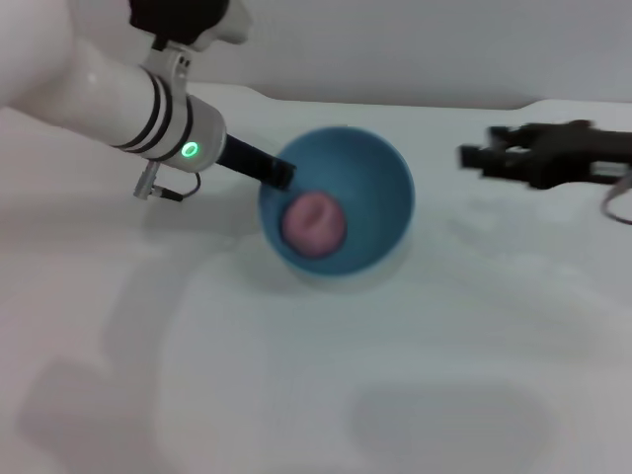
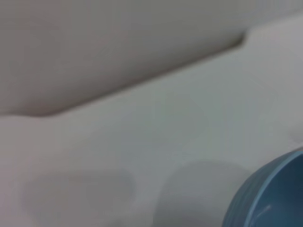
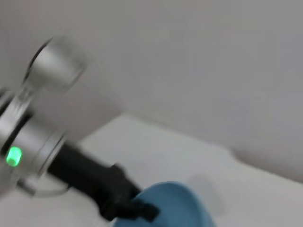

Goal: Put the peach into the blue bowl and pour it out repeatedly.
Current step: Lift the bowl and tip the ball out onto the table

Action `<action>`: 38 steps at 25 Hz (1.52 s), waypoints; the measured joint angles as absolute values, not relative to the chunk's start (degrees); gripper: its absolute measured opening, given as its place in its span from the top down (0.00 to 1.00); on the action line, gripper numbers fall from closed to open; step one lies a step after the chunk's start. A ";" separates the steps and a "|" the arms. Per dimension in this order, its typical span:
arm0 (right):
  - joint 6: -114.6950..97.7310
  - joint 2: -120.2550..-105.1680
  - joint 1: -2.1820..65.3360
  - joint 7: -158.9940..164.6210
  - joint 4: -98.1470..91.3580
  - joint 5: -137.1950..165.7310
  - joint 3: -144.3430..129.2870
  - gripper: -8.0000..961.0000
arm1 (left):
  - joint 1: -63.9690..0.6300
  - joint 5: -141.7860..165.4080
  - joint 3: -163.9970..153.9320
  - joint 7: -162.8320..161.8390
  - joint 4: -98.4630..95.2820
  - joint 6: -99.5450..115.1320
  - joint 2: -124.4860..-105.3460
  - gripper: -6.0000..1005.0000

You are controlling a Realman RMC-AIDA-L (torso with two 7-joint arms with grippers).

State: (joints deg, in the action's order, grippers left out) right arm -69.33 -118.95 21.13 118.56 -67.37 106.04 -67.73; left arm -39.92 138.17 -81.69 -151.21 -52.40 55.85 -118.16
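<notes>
The blue bowl [image 1: 341, 202] is held tilted above the white table, its opening facing me. The pink peach [image 1: 314, 224] lies inside it, low against the wall. My left gripper [image 1: 279, 175] is shut on the bowl's left rim. The bowl's edge shows in the left wrist view [image 2: 270, 198] and in the right wrist view [image 3: 175, 205], where the left gripper [image 3: 137, 208] clamps its rim. My right gripper [image 1: 474, 156] hovers to the right of the bowl, apart from it and empty.
The white table [image 1: 395, 375] spreads in front of and around the bowl. Its back edge meets a pale wall [image 1: 415, 49]. A cable loop [image 1: 617, 202] hangs at the right arm.
</notes>
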 joint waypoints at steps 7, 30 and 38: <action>-68.70 -118.83 15.01 118.22 -61.43 100.94 -54.99 0.38 | -35.28 132.95 -89.52 -150.82 -52.71 41.68 -118.18 1.00; -67.86 -118.65 12.86 117.97 -54.84 101.18 -49.23 0.38 | -27.11 147.08 -121.61 -149.18 -57.96 -1.15 -118.58 1.00; -67.95 -118.66 12.85 118.29 -54.84 101.15 -49.21 0.38 | -23.02 148.75 -132.34 -128.80 -51.41 -24.63 -119.02 1.00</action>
State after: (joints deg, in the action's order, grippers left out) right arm -67.95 -118.66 12.85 118.29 -54.84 101.14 -49.21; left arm -23.02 148.75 -132.34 -128.80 -51.41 -24.63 -119.02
